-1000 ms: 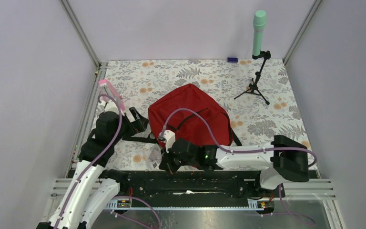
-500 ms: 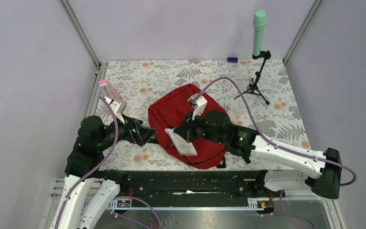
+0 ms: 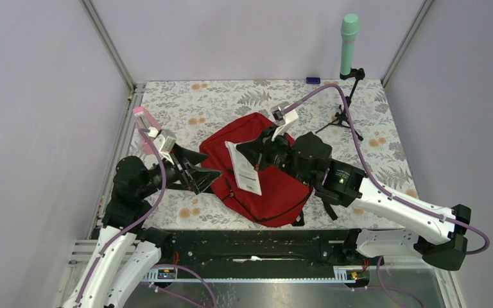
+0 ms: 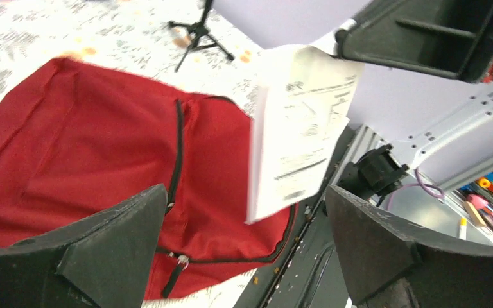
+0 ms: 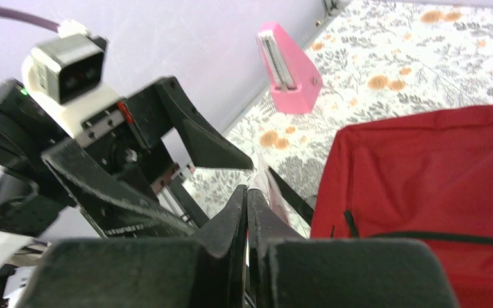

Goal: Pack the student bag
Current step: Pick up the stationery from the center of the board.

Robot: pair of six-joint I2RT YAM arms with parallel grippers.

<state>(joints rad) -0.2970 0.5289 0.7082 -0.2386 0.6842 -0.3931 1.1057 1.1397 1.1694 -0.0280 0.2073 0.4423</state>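
Right jaws pinch white printed leaflet [image 3: 245, 170] above student bag [image 3: 276, 186]; print unreadable.

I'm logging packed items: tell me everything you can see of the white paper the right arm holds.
The white printed sheet is thin, rectangular paper with black text lines and a barcode-like mark near its lower end. The right gripper is shut on its upper end, so it hangs tilted above the red student bag, toward the open left gripper. Whether it touches the bag cannot be told.
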